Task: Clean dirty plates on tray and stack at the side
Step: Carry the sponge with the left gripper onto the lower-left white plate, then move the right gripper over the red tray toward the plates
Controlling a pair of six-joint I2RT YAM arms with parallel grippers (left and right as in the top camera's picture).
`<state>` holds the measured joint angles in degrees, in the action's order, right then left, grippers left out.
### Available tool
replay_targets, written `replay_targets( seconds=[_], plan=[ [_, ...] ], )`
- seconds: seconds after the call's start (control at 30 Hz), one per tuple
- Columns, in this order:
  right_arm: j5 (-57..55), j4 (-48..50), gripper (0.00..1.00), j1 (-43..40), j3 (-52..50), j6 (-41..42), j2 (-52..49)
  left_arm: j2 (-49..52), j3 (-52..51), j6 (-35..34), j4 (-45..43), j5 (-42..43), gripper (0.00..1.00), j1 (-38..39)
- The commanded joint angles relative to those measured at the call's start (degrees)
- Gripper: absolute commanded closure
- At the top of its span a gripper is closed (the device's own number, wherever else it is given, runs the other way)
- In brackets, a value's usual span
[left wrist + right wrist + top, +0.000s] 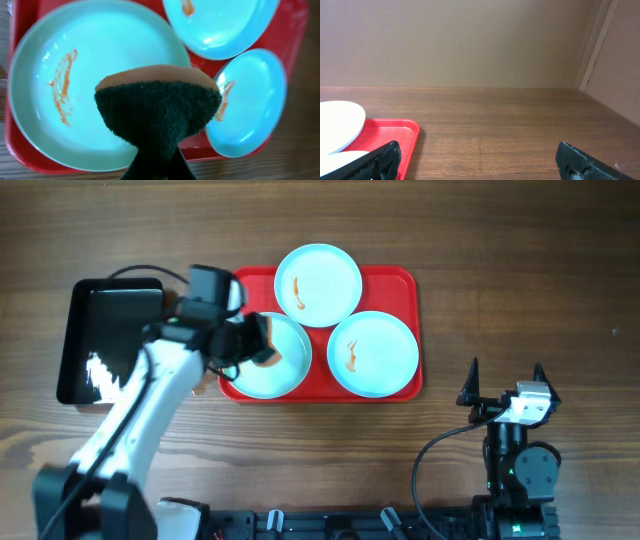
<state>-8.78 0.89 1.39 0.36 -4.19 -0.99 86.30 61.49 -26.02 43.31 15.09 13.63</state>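
The red tray (pixel 400 285) holds three pale plates. The far plate (pixel 318 285) and the right plate (pixel 373 353) each carry an orange smear. The near-left plate (pixel 290 370) is partly hidden under my left gripper (pixel 262 340). The left gripper is shut on a sponge (pixel 157 105) with an orange back and a dark scouring face. In the left wrist view the sponge hangs over the near-left plate (pixel 100 60), to the right of its smear (pixel 62 87). My right gripper (pixel 506 370) is open and empty, to the right of the tray, nearer the front edge.
A glossy black tray (pixel 110 305) lies left of the red tray. In the right wrist view the red tray's corner (pixel 390 132) and a plate edge (pixel 335 122) show at the left, with bare wooden table and a wall beyond.
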Motion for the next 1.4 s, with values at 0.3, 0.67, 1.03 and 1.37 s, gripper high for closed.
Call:
replay_targets(
  seconds=[0.3,0.67,1.03,1.37],
  plan=[
    [0.9,0.3,0.0,-0.3,-0.1,-0.3,0.6,11.9,0.2,0.5,-2.4,-6.4,0.82,3.4],
    [40.0,1.6,0.0,-0.3,-0.1,57.9,0.5,10.7,0.3,0.5,-5.0,-6.4,0.22,3.4],
    [49.3,14.5,0.0,-0.3,0.8,81.9,-0.4,-2.3,0.4,0.5,0.9,-8.2,0.21,0.1],
    [58.5,8.2,0.0,-0.3,24.7,64.8,-23.1,-3.9,0.4,0.2,9.8,-8.5,0.0,-5.0]
  ],
)
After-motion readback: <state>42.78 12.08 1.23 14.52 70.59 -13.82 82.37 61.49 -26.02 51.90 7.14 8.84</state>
